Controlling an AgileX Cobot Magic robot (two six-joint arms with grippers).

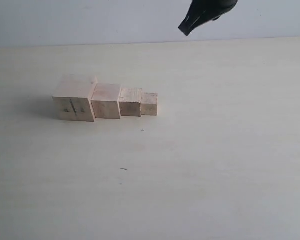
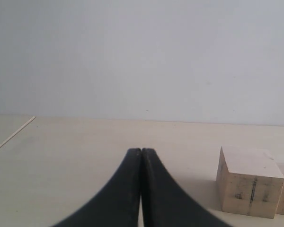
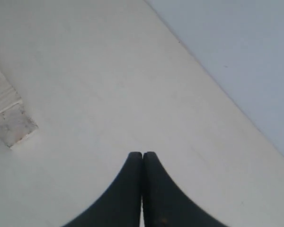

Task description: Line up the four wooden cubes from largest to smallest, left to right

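Four pale wooden cubes stand side by side in a row on the table. From left to right they are the largest cube [image 1: 74,99] with a dark seam on its front, the second cube [image 1: 106,101], the third cube [image 1: 130,102] and the smallest cube [image 1: 149,103]. My right gripper [image 1: 186,27] hangs high above the table's far side, shut and empty; its fingertips [image 3: 142,155] touch. My left gripper [image 2: 141,151] is shut on nothing, high over the table, with the largest cube [image 2: 248,183] off to one side. The left gripper is out of the exterior view.
The pale table [image 1: 215,150] carries small dark specks [image 1: 142,130] in front of the row. A plain grey-blue wall [image 1: 90,20] backs the table's far edge. A cube's end [image 3: 12,124] shows at the edge of the right wrist view.
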